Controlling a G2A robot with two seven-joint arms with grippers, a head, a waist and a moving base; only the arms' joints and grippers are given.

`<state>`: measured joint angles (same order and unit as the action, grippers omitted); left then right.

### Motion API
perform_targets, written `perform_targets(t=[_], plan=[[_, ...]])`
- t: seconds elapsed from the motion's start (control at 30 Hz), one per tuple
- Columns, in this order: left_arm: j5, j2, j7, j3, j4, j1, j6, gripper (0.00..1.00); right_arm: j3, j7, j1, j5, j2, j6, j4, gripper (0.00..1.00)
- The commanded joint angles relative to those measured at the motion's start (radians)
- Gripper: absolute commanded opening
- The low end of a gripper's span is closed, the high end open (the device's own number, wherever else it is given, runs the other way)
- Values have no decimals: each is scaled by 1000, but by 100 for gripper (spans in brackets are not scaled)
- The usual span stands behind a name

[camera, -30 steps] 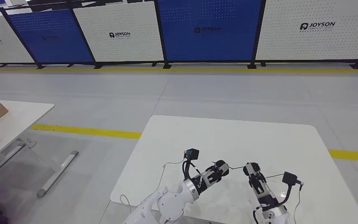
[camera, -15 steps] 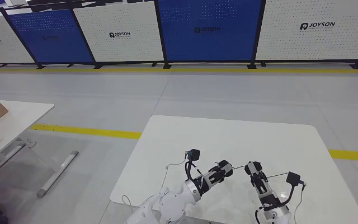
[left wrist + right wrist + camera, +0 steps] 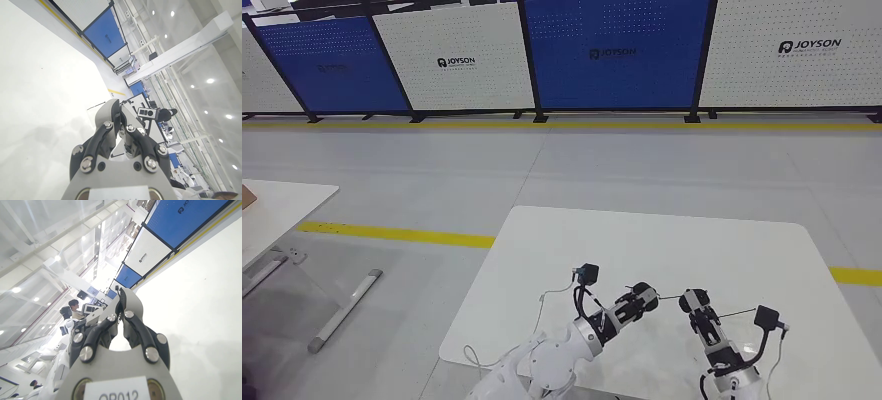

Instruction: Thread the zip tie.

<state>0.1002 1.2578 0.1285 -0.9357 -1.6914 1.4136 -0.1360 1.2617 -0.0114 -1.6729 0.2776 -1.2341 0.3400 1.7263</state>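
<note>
The zip tie (image 3: pixel 667 297) is a thin black strand spanning the short gap between my two grippers, well above the white table (image 3: pixel 662 240) near its front edge. My left gripper (image 3: pixel 645 295) is shut, and a thin black length of the zip tie (image 3: pixel 96 106) sticks out beside its fingertips. In its own wrist view the left gripper (image 3: pixel 118 103) has its jaws pressed together. My right gripper (image 3: pixel 689 299) faces it from the right. The right gripper (image 3: pixel 121 292) is shut on the zip tie, whose small square head (image 3: pixel 116 287) pokes out past the fingertips.
The table's front edge (image 3: pixel 542 362) runs close under both arms. The rest of the white tabletop stretches away behind the grippers. Blue and white partition panels (image 3: pixel 617 55) stand far back across the floor.
Both grippers have risen slightly, keeping the strand between them. Their grip has not changed.
</note>
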Motion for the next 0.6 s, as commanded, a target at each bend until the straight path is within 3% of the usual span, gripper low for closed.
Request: perform_targets(t=[0.0, 0.07, 0.13, 0.17, 0.3, 0.57], plan=[[0, 0, -1, -1, -1, 1, -1, 0, 1, -5, 3, -6, 0, 0, -5, 0], [1, 0, -3, -1, -2, 2, -1, 0, 2, -8, 4, -8, -1, 0, -6, 1], [2, 0, -5, -2, -3, 2, 2, 0, 5, -10, 4, -9, -1, 0, -6, 20], [1, 0, -5, -2, -3, 1, 3, 0, 7, -11, 3, -10, -1, 0, -5, 23], [5, 1, -8, 1, -3, -1, 11, 0, 13, -13, -1, -12, 0, 0, -1, 29], [10, 4, -20, 7, -5, -4, 21, 0, 18, -17, -5, -6, -1, 0, 5, 27]])
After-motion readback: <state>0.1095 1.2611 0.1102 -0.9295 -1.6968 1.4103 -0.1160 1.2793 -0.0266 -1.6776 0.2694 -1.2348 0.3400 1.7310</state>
